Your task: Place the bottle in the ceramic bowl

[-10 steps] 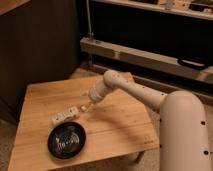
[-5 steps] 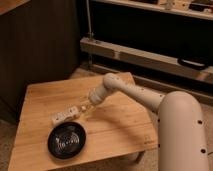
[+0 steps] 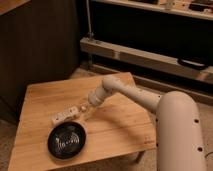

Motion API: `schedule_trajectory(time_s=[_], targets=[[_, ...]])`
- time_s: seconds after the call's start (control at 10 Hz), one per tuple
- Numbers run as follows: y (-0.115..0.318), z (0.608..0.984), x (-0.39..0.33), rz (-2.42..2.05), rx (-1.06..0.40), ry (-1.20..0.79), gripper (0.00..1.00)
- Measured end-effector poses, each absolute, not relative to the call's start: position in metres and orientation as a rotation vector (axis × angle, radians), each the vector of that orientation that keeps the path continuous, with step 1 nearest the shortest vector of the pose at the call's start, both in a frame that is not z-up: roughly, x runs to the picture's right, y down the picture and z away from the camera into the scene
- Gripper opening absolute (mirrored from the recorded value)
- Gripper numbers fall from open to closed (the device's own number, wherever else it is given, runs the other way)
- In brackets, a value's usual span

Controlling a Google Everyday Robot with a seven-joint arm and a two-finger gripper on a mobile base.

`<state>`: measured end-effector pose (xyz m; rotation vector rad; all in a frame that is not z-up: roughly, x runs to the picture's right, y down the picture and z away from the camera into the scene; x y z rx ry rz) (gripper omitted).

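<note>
Bottle [image 3: 65, 116] lay on its side on the wooden worktop [image 3: 120, 125], in the same spot and at the same slant as half a second earlier, outside the ceramic bowl [image 3: 67, 141]. The arm [image 3: 130, 95] had hardly shifted in that time either, and the bowl had not moved.

Nearest the camera, the robot's cream body column [image 3: 182, 130] filled the lower right corner of the view. Next came the ceramic bowl, upright near the worktop's front left edge. It was glossy black and its ringed inside was bare. Just behind the bowl, close to its far rim but apart from it, the whitish bottle stretched from lower left to upper right.

The claw [image 3: 84, 107] hung low over the middle of the worktop, right at the bottle's upper right end. Whether it touched or gripped the bottle could not be told, but it was partly open. From the claw the arm rose up and to the right to a rounded joint above the worktop's far side. From there it ran back in a long, nearly level stretch to the top of the body column.

Beyond the worktop a dark cabinet [image 3: 40, 45] stood on the left. A pale rail [image 3: 150, 56] crossed the background on the right.
</note>
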<state>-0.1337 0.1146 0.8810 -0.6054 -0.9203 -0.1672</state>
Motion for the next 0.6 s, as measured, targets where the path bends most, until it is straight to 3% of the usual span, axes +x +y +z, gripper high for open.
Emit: schedule_trajectory(time_s=[0.2, 0.3, 0.4, 0.6], targets=[[0.1166, 0.8827, -0.1354, -0.164, -0.615, -0.922, 0.60], [0.1177, 0.8835, -0.1360, -0.159, -0.621, -0.924, 0.47], [0.1179, 0.8838, -0.1362, -0.158, -0.625, -0.925, 0.40], [0.1200, 0.8836, -0.1388, -0.162, -0.642, -0.929, 0.37]])
